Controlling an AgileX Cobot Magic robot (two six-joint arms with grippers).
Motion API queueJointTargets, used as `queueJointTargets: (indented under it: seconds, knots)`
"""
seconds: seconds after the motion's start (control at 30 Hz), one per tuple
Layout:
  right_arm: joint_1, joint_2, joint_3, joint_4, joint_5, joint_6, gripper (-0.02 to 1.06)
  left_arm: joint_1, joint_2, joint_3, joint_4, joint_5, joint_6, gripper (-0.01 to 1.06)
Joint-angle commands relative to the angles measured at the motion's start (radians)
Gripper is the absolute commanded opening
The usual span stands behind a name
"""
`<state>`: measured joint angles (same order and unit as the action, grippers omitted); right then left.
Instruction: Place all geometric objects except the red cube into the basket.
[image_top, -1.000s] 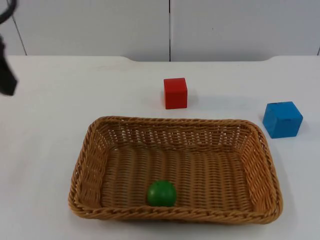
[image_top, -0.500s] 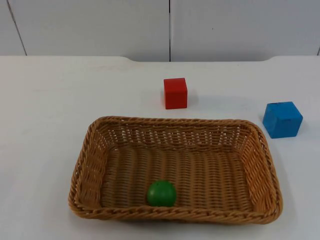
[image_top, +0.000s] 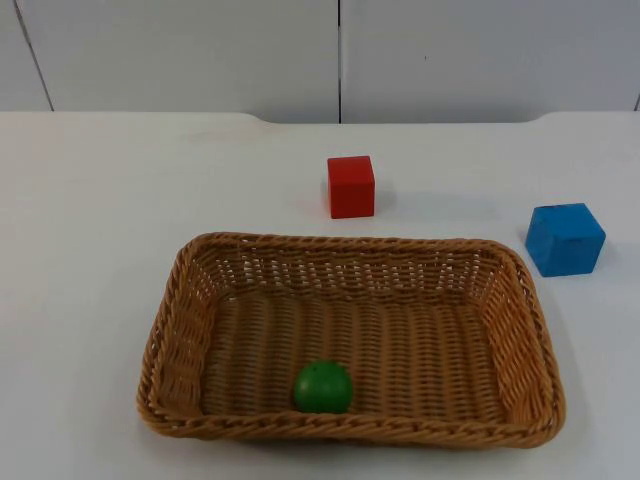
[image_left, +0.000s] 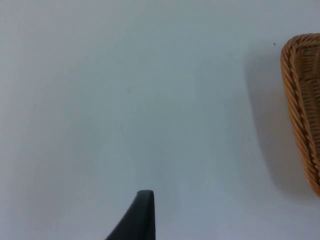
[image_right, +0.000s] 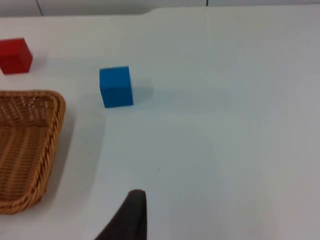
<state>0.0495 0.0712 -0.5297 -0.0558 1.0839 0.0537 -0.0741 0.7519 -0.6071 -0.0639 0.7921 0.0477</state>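
A wicker basket (image_top: 175, 300) lies at the front middle of the table, and a green ball (image_top: 322, 386) rests inside it near the front wall. Behind the basket stands the red cube (image_top: 351, 186). The blue cube (image_top: 565, 238) sits on the table just past the basket's back right corner. My left gripper (image_left: 141, 217) hangs over bare table beside the basket's rim (image_left: 300, 100). My right gripper (image_right: 127, 217) is above the table to the right of the basket (image_right: 47, 135), some way from the blue cube (image_right: 116, 86) and the red cube (image_right: 15, 55).
The white table top (image_top: 90, 200) runs back to the grey partition wall (image_top: 200, 60). Open table lies left of the basket and around the blue cube.
The left arm, a dark shape at the upper left of the top view one second ago, has drawn out of that view. The objects have not moved.
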Motion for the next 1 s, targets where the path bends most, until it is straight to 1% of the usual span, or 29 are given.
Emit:
queueJointTargets:
  seconds: [0.0, 0.07, 0.1, 0.27, 0.3, 0.33, 0.4, 0.5, 0.53, 0.6, 0.67, 0.7, 0.77, 0.87, 0.9, 0.93, 0.97]
  knots:
    - [-0.007, 0.055, -0.020, 0.014, -0.013, -0.001, 1.05, 0.006, -0.008, 0.005, 0.002, -0.020, -0.008, 1.05]
    - [-0.007, 0.148, -0.052, 0.014, -0.034, -0.005, 1.05, 0.006, -0.008, 0.005, 0.002, -0.023, -0.008, 1.05]
    - [-0.007, 0.148, -0.052, 0.014, -0.034, -0.005, 1.05, 0.006, -0.008, 0.005, 0.002, -0.023, -0.008, 1.05]
    - [-0.007, 0.457, -0.151, 0.014, -0.092, -0.020, 1.05, 0.006, -0.008, 0.005, -0.012, -0.034, -0.008, 1.05]
    - [-0.007, 0.530, -0.169, 0.014, -0.094, -0.020, 1.05, 0.006, -0.008, 0.005, -0.017, -0.041, -0.008, 1.05]
    - [-0.007, 0.530, -0.169, 0.014, -0.094, -0.020, 1.05, 0.006, -0.008, 0.005, -0.017, -0.041, -0.008, 1.05]
    - [-0.007, 0.681, -0.219, 0.022, -0.097, -0.020, 1.05, 0.006, -0.008, 0.005, -0.024, -0.046, -0.008, 1.05]
    - [-0.005, 0.880, -0.301, 0.066, -0.101, -0.054, 1.05, 0.006, -0.008, 0.005, -0.024, -0.046, -0.008, 1.05]
    - [-0.005, 0.880, -0.301, 0.066, -0.101, -0.054, 1.05, 0.006, -0.008, 0.005, -0.024, -0.046, -0.008, 1.05]
    - [-0.005, 1.025, -0.361, 0.110, -0.120, -0.054, 1.05, 0.006, -0.008, 0.005, -0.024, -0.046, -0.008, 1.05]
    - [-0.005, 1.148, -0.418, 0.168, -0.142, -0.095, 1.05, 0.006, -0.008, 0.005, -0.024, -0.046, -0.008, 1.05]
    - [-0.005, 1.148, -0.418, 0.168, -0.142, -0.095, 1.05, 0.006, -0.008, 0.005, -0.024, -0.046, -0.008, 1.05]
    - [-0.002, 1.269, -0.473, 0.195, -0.178, -0.100, 1.05, 0.006, -0.008, 0.005, -0.024, -0.046, -0.008, 1.05]
    - [0.038, 1.421, -0.561, 0.181, -0.213, -0.089, 1.05, 0.006, -0.008, 0.005, -0.024, -0.046, -0.008, 1.05]
    - [0.061, 1.471, -0.583, 0.156, -0.234, -0.064, 1.05, 0.006, -0.008, 0.005, -0.024, -0.046, -0.008, 1.05]
    - [0.083, 1.512, -0.609, 0.112, -0.250, -0.018, 1.05, 0.006, -0.008, 0.005, -0.024, -0.046, -0.008, 1.05]
    - [0.083, 1.512, -0.609, 0.112, -0.250, -0.018, 1.05, 0.006, -0.008, 0.005, -0.024, -0.046, -0.008, 1.05]
